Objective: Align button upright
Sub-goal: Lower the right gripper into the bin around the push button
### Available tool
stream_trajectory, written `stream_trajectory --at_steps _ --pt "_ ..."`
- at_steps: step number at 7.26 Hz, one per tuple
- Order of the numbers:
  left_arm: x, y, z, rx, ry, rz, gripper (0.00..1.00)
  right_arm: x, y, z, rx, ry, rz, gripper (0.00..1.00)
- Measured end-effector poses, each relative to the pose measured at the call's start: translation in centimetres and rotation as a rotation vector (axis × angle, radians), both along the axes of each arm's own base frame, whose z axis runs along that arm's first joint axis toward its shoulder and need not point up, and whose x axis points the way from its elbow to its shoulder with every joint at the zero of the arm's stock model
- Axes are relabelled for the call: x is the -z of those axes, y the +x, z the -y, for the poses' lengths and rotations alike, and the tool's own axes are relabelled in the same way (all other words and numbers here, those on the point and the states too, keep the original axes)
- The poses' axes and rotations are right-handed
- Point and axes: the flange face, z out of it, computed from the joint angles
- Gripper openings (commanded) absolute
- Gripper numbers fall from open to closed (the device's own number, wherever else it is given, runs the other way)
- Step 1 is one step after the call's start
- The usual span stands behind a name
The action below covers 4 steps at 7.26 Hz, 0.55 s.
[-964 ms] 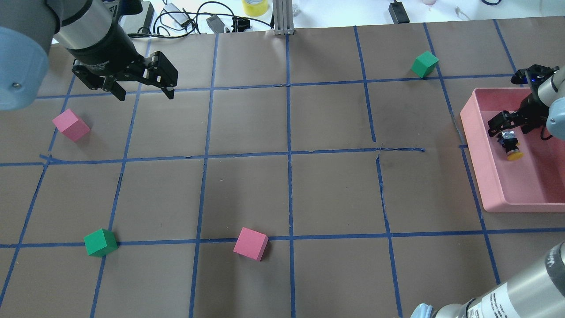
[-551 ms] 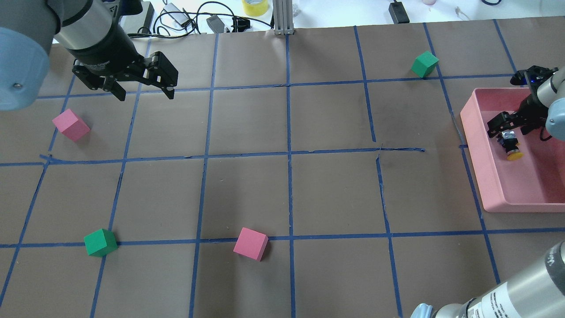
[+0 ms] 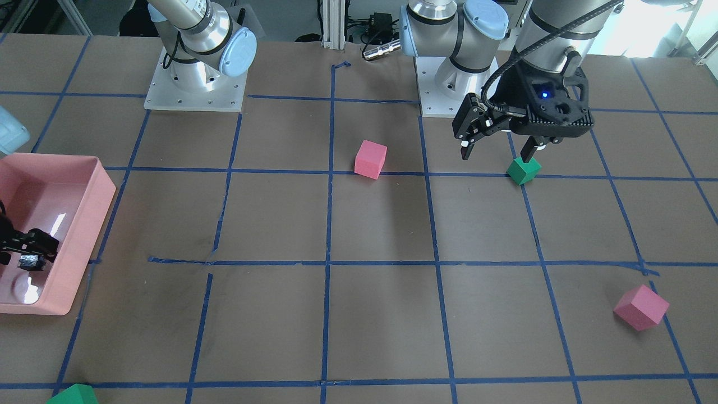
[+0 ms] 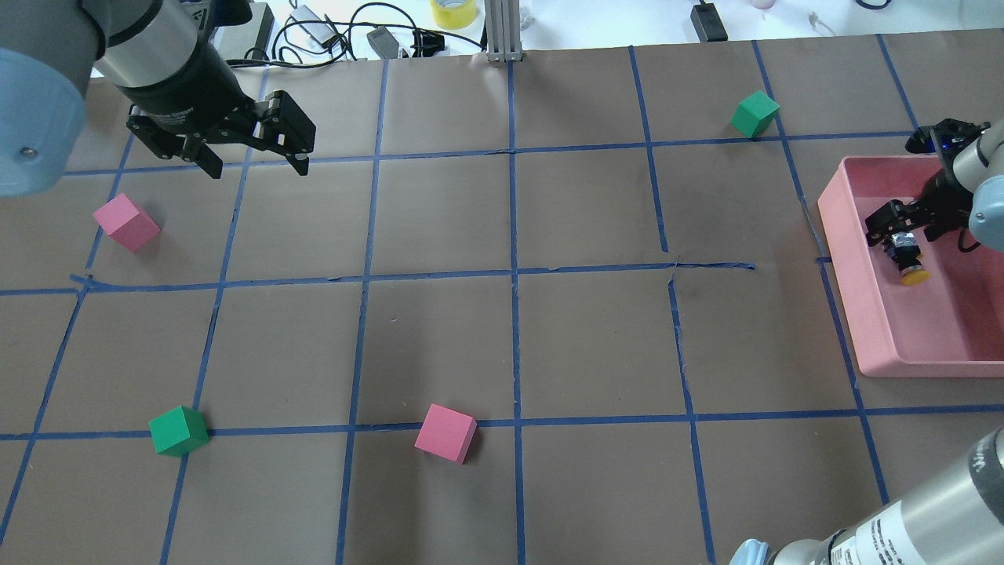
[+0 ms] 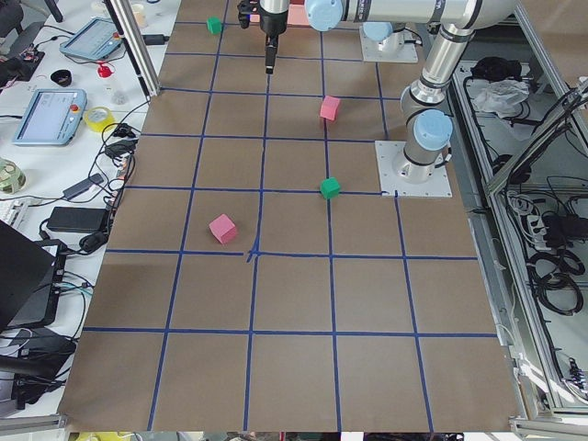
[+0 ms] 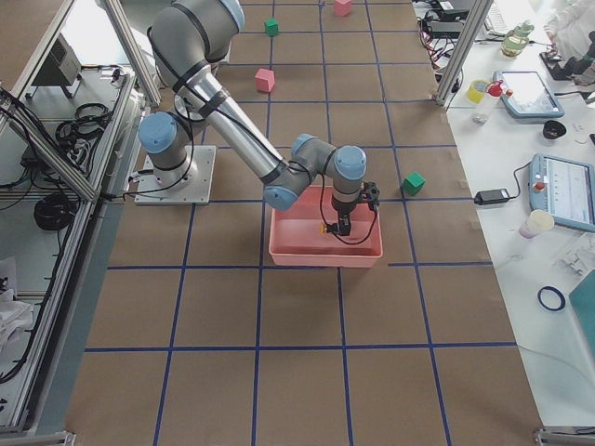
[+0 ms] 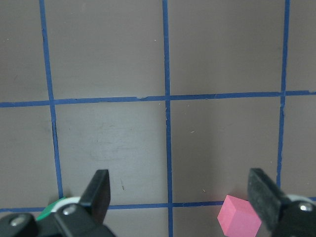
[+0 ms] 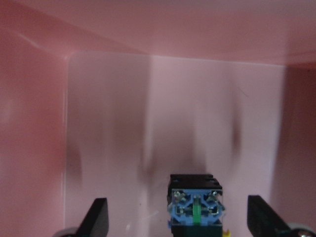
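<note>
The button [image 4: 907, 259] is in the pink bin [image 4: 843, 259], with its yellow cap toward the robot in the overhead view. In the right wrist view the button [image 8: 196, 207] shows its terminal end to the camera. My right gripper [image 4: 894, 226] hovers over it inside the bin, jaws wide open. Its fingers [image 8: 98, 217] stand well apart on either side of the button without touching it. The front view shows the same gripper [image 3: 25, 251] at the left edge. My left gripper [image 4: 255, 155] is open and empty above the table's far left.
Pink cubes [image 4: 125, 222] [image 4: 445, 433] and green cubes [image 4: 179, 431] [image 4: 754, 113] lie scattered on the brown gridded table. In the front view, the left gripper [image 3: 496, 147] hangs near a green cube [image 3: 524, 170]. Cables and devices lie beyond the far edge.
The right gripper has shifted only very slightly over the button. The button, cubes and left arm have not moved.
</note>
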Motion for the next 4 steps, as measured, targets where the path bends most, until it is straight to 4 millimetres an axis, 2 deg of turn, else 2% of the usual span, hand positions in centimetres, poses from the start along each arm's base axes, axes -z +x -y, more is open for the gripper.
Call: stream_trajectory --at_steps 2,3,4 --pt "0.08 -0.04 -0.02 -0.001 0.002 -0.001 1.0 0.11 0.04 -0.08 0.001 0.003 0.001 0.86" --pt "0.08 -0.05 -0.03 -0.001 0.002 -0.001 1.0 0.18 0.06 -0.14 0.0 0.006 0.001 0.72" --pt "0.07 -0.05 -0.03 -0.001 0.001 -0.001 1.0 0.22 0.05 -0.19 0.0 0.01 0.002 0.52"
